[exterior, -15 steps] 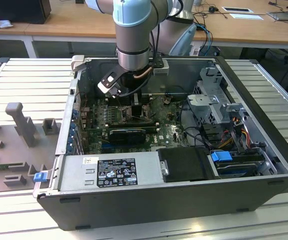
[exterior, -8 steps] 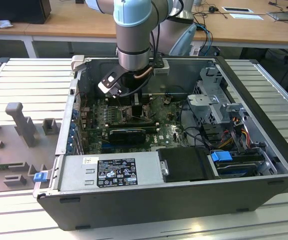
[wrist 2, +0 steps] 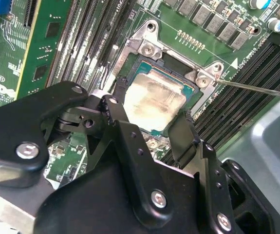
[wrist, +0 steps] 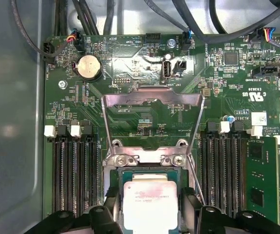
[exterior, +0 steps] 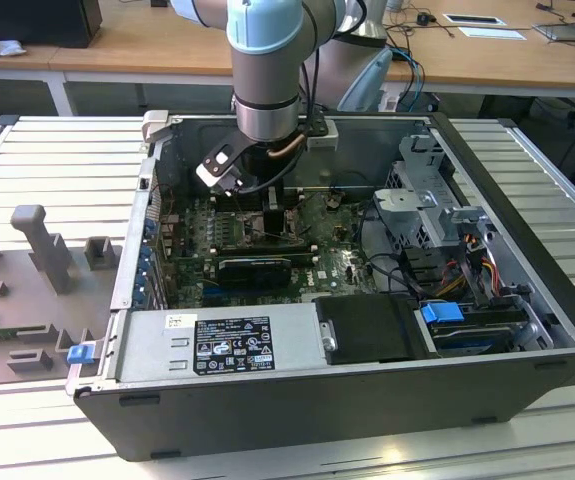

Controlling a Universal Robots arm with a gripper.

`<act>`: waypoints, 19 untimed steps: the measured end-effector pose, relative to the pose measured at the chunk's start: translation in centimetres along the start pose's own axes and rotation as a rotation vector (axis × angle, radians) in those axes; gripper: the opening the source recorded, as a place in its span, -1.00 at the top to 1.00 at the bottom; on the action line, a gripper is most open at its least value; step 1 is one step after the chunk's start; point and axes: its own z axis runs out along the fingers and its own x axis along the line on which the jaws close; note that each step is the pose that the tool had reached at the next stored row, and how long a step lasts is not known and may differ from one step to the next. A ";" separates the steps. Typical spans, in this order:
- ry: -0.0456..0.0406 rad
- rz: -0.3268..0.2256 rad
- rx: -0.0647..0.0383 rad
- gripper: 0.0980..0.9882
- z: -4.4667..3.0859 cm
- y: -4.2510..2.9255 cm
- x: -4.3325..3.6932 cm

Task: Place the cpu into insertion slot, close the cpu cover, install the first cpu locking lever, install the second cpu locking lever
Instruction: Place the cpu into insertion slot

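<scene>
**Computer case** [exterior: 542, 300]: you have it lying open on a ribbed metal table [exterior: 57, 160]. Contents, in the exterior view:
- Motherboard [exterior: 342, 265], on the floor of the case.
- Power supply [exterior: 217, 340], along the near wall.
- Black box [exterior: 372, 328], just beside the power supply.
- Drive cage [exterior: 427, 205], on the exterior view's right.
- The arm, reaching down from above onto the board.

**Insertion slot** [wrist 2: 148, 45]: silver-rimmed, set between banks of black memory slots [wrist: 71, 175].
- It holds the cpu [wrist 2: 157, 97], lid upward and inside the rim. You cannot tell whether the chip is fully seated.

**Cpu cover** [wrist: 152, 100]: swung up and open. In the first wrist view it stands behind the slot on its hinge.

**Locking lever** [wrist 2: 256, 89]: a thin rod running out from a corner of the slot across the memory slots. It is not latched.

**Gripper** [wrist 2: 152, 111]: the jaws are fully open. The black fingers [wrist 2: 121, 105] stand on two opposite sides of the cpu, not gripping it.

**Coin cell** [wrist: 88, 67]: on the board beyond the cover.
</scene>
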 end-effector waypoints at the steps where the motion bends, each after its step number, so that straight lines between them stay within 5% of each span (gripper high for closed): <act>1: 0.0000 0.000 0.000 -0.16 -0.05 0.00 0.00; 8: 0.0004 0.000 0.000 -0.13 -0.83 0.06 0.01; 13: 0.0003 0.000 0.000 0.57 -1.01 0.07 0.01; 14: 0.0002 0.000 0.000 0.57 -1.03 0.07 0.01; 16: 0.0002 0.000 0.000 0.98 -1.07 0.08 0.01; 19: 0.0002 0.000 0.000 0.98 -1.16 0.08 0.01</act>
